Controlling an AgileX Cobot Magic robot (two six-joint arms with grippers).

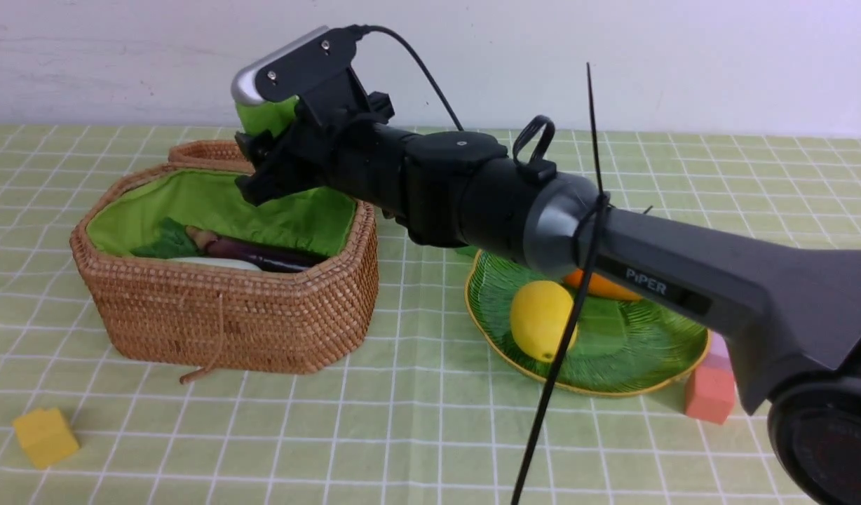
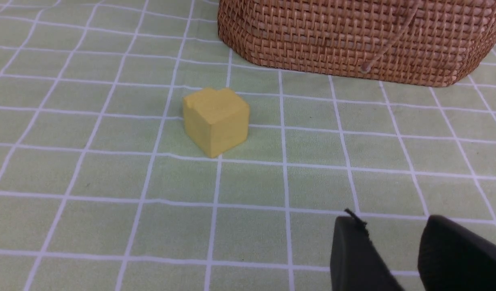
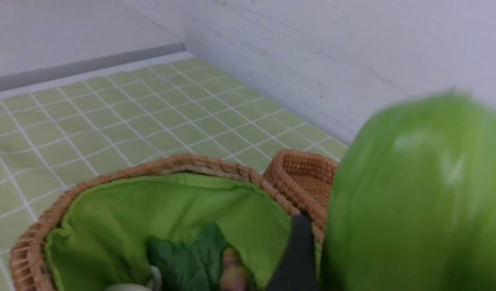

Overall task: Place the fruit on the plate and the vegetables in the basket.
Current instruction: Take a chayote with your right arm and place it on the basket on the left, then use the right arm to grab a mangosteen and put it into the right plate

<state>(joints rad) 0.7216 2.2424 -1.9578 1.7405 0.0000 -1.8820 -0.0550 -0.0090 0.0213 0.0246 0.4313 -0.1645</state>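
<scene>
Two vegetables already lie in the basket (image 1: 227, 308) in the front view: the purple eggplant (image 1: 262, 254) and, beside it, the white radish (image 1: 209, 264) with its dark leaves. Above the basket's far rim the right gripper (image 1: 262, 151) hangs, its pincer clamped on the light-green gourd (image 1: 266, 116). To the right of the basket sits the green plate (image 1: 613, 351), with the lemon (image 1: 540, 319) resting on it and the mango (image 1: 602, 286) partly hidden behind the arm. A pink foam cube (image 1: 711, 393) touches the plate's side away from the basket; a yellow foam cube (image 1: 45, 436) lies in front of the basket, well apart.

From the left wrist, the left gripper (image 2: 397, 242) hovers over the checked cloth (image 2: 90, 182) with its fingers parted and nothing between them; the yellow cube (image 2: 215, 120) stands near the basket's woven wall (image 2: 353, 40).

From the right wrist, the gourd (image 3: 417, 198) fills the near side, blurred, probably pressed by the one dark finger (image 3: 296, 254) showing. Below lies the basket's green lining (image 3: 151, 210), with radish leaves (image 3: 191, 258) inside.
</scene>
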